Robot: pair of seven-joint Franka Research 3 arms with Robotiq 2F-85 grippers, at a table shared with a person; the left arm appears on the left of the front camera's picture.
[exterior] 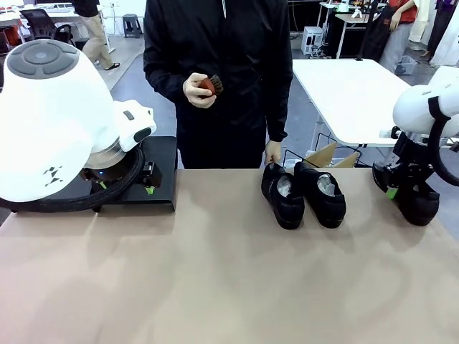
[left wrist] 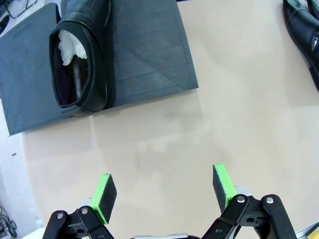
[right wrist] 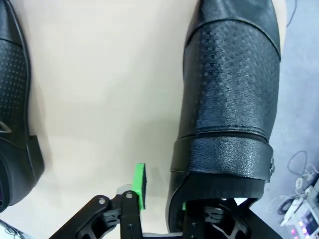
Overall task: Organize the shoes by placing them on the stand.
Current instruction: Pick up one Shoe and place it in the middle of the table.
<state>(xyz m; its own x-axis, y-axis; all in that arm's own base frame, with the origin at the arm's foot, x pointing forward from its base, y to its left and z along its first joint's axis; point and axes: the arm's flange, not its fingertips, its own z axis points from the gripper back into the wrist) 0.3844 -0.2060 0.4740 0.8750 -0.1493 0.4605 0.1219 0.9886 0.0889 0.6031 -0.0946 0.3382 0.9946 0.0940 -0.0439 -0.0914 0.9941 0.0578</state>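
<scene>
Your right gripper (right wrist: 160,189) straddles the heel wall of the far-right shoe (right wrist: 229,99), which lies on the table (exterior: 215,272). Its visible pad (right wrist: 140,185) stands just off the leather and the other is hidden, so you cannot tell whether it grips. Your left gripper (left wrist: 164,191) hangs spread wide near the stand (left wrist: 144,55), which carries the first shoe (left wrist: 79,59). A third shoe (exterior: 285,193) and a fourth shoe (exterior: 324,193) lie side by side mid-table.

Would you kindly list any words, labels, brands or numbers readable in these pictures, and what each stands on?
No text can be read anywhere.
Small dark mark on the left arm's white housing: too small to read.
The shoes and the stand show no print.
</scene>
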